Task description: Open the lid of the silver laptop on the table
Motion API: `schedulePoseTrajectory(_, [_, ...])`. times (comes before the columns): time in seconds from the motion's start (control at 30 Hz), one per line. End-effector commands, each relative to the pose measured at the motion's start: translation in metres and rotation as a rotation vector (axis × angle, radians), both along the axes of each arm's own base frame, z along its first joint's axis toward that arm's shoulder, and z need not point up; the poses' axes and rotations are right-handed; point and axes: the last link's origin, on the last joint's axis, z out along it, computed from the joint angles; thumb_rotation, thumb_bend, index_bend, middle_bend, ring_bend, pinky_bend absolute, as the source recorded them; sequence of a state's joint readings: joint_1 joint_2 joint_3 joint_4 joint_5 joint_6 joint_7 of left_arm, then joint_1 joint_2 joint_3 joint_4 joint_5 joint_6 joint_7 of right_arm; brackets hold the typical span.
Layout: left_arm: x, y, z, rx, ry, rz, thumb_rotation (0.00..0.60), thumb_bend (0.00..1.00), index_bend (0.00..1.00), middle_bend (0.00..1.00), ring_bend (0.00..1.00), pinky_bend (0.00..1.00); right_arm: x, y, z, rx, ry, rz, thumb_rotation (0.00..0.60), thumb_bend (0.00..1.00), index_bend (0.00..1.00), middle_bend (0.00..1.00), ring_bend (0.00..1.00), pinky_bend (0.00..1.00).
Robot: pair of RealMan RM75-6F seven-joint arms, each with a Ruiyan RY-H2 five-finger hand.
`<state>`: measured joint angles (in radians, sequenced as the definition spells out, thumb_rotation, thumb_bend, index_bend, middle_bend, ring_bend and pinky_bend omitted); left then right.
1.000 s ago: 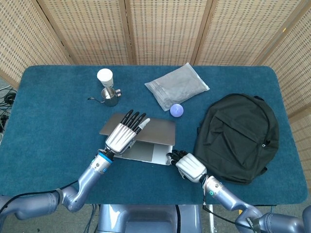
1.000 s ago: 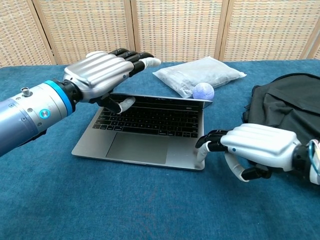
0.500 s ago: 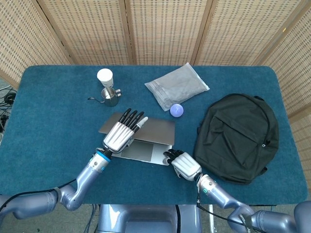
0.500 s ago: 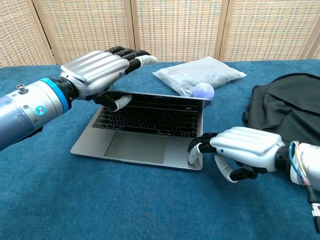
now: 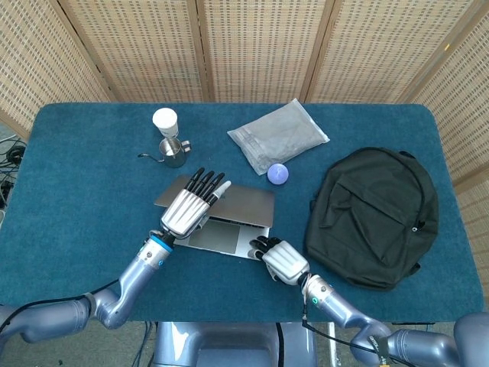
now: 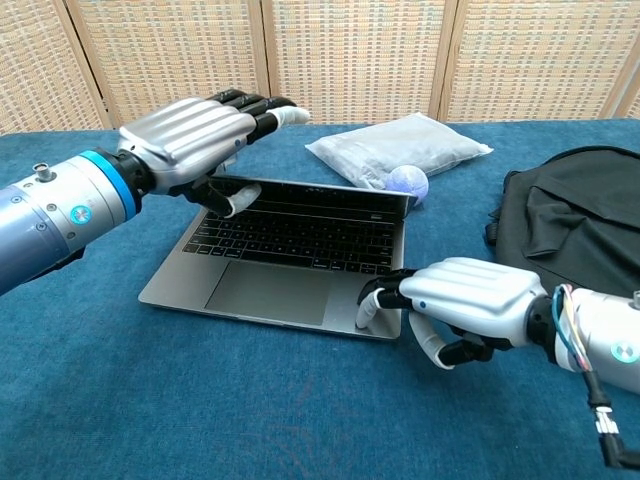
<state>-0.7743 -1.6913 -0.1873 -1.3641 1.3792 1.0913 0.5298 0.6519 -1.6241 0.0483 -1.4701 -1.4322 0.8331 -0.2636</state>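
Opening the silver laptop [image 6: 290, 262] at the middle of the blue-covered table [image 5: 76, 176], I have the lid raised far enough that the keyboard and trackpad show plainly in the chest view, though the screen itself sits behind my left hand [image 6: 195, 140] and I cannot tell how far open it is. From the head view the lid looks only partly raised, still leaning forward over the keys. That left hand rests at the lid's top edge, fingers stretched out and close together, thumb tucked under toward the keyboard's far left corner; it grips nothing that I can make out. My right hand [image 6: 470, 300] sits at the laptop's near right corner, fingers curled, their tips pressing down on the base, apparently to hold it steady. By my reading the task is only partly done: the lid is up and off the keys, and what remains is raising it much further and letting go with both hands. Far of the laptop lie a grey plastic pouch [image 5: 279, 135] and a small lilac ball [image 5: 278, 173]; a black backpack [image 5: 374, 216] lies to the right, and a white cup [image 5: 164, 120] and small metal pitcher [image 5: 173, 152] stand far left.
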Motion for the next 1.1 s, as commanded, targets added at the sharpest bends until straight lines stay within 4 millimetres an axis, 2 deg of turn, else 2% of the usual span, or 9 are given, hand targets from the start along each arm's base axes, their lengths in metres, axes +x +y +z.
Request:
schedulePoseTrajectory(0.03, [-0.002,0.003,0.002,0.007,0.002,0.005,0.600,0.51,0.00,0.00,0.00,0.00,-0.003,0.000,0.000,-0.002,0.017,0.005,0.600,1.00,0.21,0.15,0.10,0.23])
schedulePoseTrajectory(0.43, [-0.005,0.018,0.021,0.067,0.005,0.007,0.600,0.51,0.00,0.00,0.00,0.00,-0.004,0.000,0.005,0.011,0.030,0.008,0.600,1.00,0.21,0.16,0.10,0.23])
schedulePoseTrajectory(0.67, [-0.007,0.042,0.038,0.132,0.034,0.047,0.600,0.51,0.00,0.00,0.00,0.00,-0.006,0.001,0.005,0.022,0.041,0.011,0.600,1.00,0.21,0.16,0.10,0.23])
schedulePoseTrajectory(1.1, [-0.005,0.067,0.044,0.169,0.008,0.065,0.600,0.51,0.00,0.00,0.00,0.00,-0.004,0.002,0.005,0.033,0.048,0.030,0.600,1.00,0.21,0.16,0.10,0.23])
